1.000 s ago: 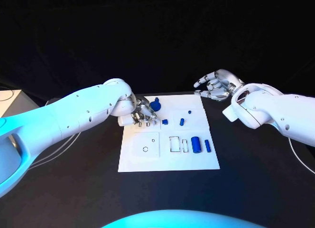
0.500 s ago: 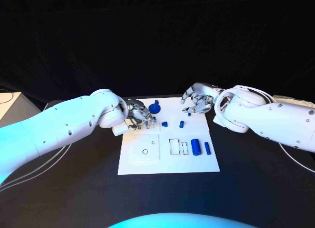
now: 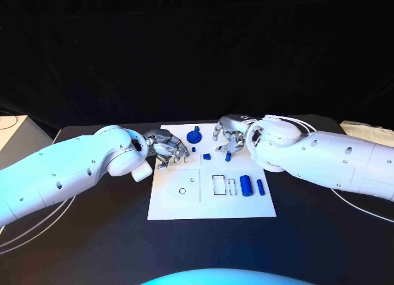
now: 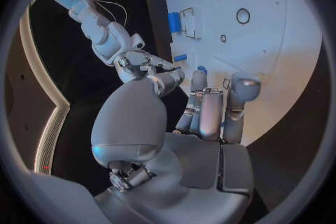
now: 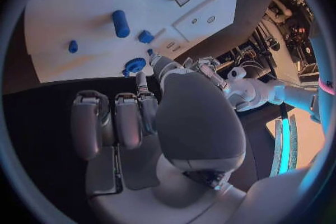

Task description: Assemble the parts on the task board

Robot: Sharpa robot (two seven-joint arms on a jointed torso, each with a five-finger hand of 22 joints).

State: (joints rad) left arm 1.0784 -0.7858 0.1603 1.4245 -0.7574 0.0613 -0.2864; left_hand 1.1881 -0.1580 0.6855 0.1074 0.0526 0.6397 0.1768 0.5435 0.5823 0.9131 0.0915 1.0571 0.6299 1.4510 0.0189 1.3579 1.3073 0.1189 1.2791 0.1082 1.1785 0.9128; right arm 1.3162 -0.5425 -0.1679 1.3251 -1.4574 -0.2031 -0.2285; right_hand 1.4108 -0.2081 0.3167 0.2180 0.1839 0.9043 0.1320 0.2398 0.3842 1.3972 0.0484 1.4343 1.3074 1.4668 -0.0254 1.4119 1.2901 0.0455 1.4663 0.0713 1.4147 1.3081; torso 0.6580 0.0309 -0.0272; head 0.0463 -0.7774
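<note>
Seen at the far left corner of the task board (image 3: 206,205): left hand (image 3: 167,148), fingers bent down above the white surface. Cannot tell whether anything is pinched under them. Seen over the far edge of the board: right hand (image 3: 230,135), fingers loosely bent and apart, apparently empty and not clenched. Lying loose on the far half of the board, just beside that hand: round blue knob (image 3: 193,136), small blue block (image 3: 206,157), short blue peg (image 3: 227,155). Nearer the right edge, side by side: thick blue cylinder (image 3: 245,184) and slim blue bar (image 3: 259,186), next to an open rectangular slot (image 3: 219,183). Near the left edge: ring hole (image 3: 183,190), unfilled. Judged step in hand: reach and pick up one far-edge part with the right hand, probably the peg or the knob. For a clean pick: descend straight over the part, close thumb and fingertips across its narrow sides, avoid nudging the neighbouring block. Keep the left hand raised over the corner so the board does not slide. Lift clear before turning toward a slot. Risk: a round part rolling off under a glancing fingertip.
</note>
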